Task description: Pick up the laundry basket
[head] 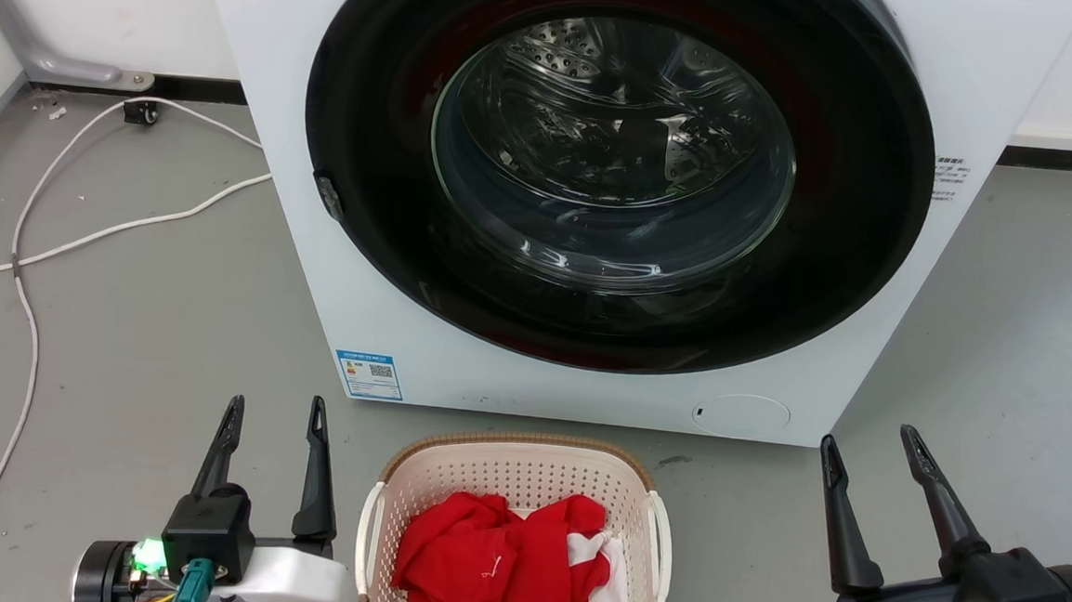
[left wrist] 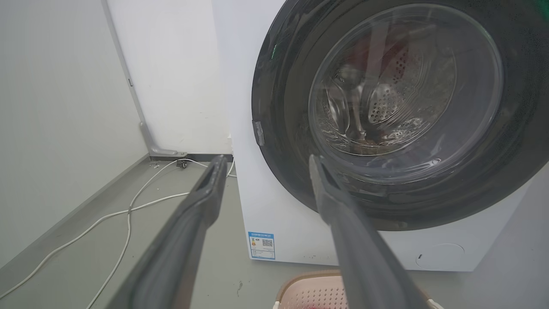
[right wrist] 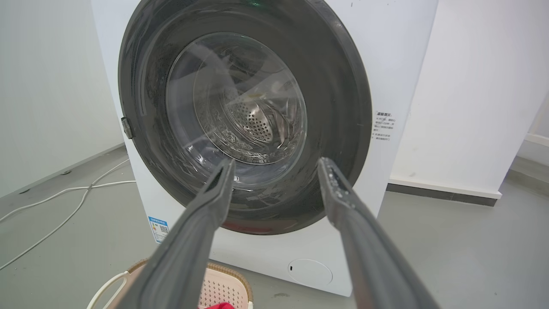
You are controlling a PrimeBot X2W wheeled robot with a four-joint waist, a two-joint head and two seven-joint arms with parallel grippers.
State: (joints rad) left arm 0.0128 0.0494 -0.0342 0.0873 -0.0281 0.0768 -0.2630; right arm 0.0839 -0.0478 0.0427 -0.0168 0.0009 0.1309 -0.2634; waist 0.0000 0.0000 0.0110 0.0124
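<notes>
A grey floor [head: 143, 342] spreads across the head view, and a white washer [head: 512, 388] stands on it at 12 o'clock, its round dark door [head: 361, 262] shut over a glass window through which the steel drum shows. The laundry basket [head: 525, 475] sits on the floor at 6 o'clock, just in front of the washer's base with a narrow strip of floor between them; it is cream with pierced walls, a brown woven rim and a white handle on each side. It stands upright between the two grippers, touched by neither. A heap of red clothes [head: 502, 550] lies inside it, with a bit of white cloth [head: 613, 566] at the heap's 3 o'clock side. The left gripper [head: 276, 403] is at 7 o'clock, just beside the basket's left handle [head: 364, 532], its two dark fingers pointing toward 12 o'clock, spread well apart and holding nothing. The right gripper [head: 867, 437] is at 5 o'clock, farther from the basket's right handle [head: 664, 532], its fingers likewise parted wide and empty. A white cable [head: 37, 243] snakes over the floor at 9 o'clock. A small blue label [head: 369, 375] sits at the washer's lower corner at 7 o'clock of the door, and a round cover [head: 740, 414] at 5 o'clock of it.
</notes>
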